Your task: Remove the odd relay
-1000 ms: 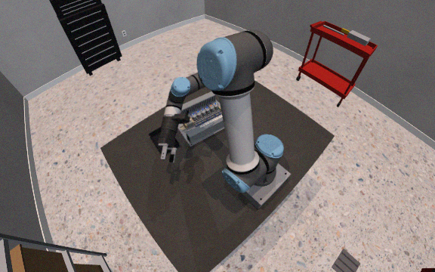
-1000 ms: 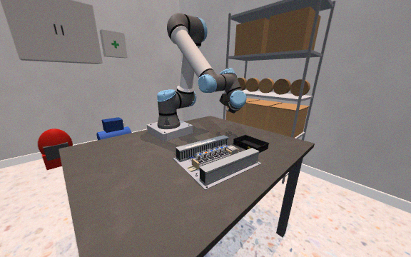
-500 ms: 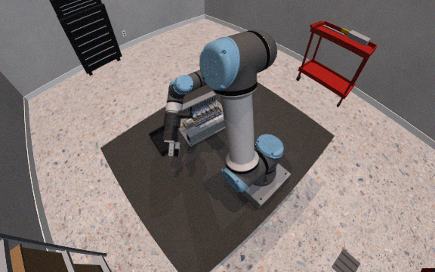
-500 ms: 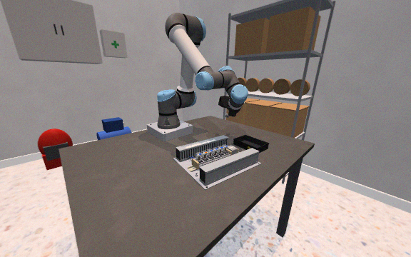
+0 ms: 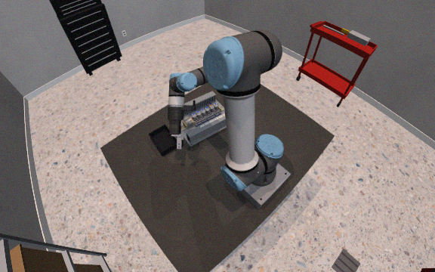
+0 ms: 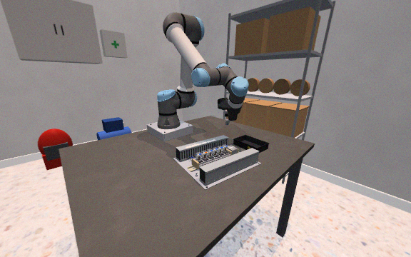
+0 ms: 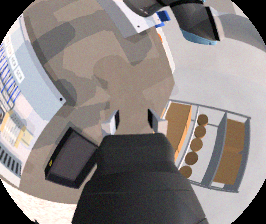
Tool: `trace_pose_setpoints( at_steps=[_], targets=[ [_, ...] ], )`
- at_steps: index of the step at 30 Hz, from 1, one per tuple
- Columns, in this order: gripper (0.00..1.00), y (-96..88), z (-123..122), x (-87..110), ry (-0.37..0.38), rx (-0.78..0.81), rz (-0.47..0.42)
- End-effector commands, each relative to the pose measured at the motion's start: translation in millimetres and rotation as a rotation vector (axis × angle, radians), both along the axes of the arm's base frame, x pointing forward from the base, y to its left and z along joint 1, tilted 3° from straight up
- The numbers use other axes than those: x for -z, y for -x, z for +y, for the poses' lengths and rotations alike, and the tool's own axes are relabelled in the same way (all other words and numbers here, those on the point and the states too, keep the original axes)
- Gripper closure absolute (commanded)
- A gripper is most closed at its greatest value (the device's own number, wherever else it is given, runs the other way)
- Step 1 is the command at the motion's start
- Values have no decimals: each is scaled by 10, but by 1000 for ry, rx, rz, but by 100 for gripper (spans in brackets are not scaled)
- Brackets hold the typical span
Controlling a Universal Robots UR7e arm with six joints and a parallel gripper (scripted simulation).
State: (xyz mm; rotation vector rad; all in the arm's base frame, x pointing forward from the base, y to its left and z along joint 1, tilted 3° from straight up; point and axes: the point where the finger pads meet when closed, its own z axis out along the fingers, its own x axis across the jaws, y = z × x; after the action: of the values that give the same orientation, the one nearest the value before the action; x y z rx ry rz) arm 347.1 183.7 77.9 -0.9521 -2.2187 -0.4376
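Beneath everything, the dark bench (image 5: 157, 227) (image 6: 138, 200) (image 7: 129, 85) carries the relay panel (image 5: 206, 134) (image 6: 205, 186) (image 7: 49, 107) flat; the claw (image 5: 179, 142) (image 6: 227, 122) (image 7: 133, 115) stands wide, presumably for gripping a relay later.

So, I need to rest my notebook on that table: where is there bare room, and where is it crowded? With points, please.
The brown table top (image 6: 120, 185) looks bare between its near left corner and the grey relay panel (image 6: 230, 165). It is crowded where the panel adjoins the black tray (image 6: 242, 144).

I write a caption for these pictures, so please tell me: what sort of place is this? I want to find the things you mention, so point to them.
Probably a workshop or small lab: a robot arm bolted beside a relay panel (image 5: 207, 130) (image 6: 230, 165), a shelf rack (image 6: 307, 71) and a red cart (image 5: 325, 77).
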Motion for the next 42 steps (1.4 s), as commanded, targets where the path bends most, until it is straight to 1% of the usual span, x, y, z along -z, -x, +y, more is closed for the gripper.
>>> trace_pose_setpoints(
  at_steps=[1,7,9,17,24,26,35,41,42],
  targets=[
    [2,-193,-344,121,47,-98,-152],
    [2,-407,-667,162,105,-186,-273],
    [2,-407,-667,162,105,-186,-273],
    [2,-685,-1091,151,192,-296,-409],
    [2,-898,-1431,90,269,-380,-502],
    [2,-898,-1431,90,269,-380,-502],
    [2,-1110,-1792,-22,359,-466,-586],
    [2,-1209,-1973,-97,407,-508,-623],
    [2,-1209,-1973,-97,407,-508,-623]
  ],
)
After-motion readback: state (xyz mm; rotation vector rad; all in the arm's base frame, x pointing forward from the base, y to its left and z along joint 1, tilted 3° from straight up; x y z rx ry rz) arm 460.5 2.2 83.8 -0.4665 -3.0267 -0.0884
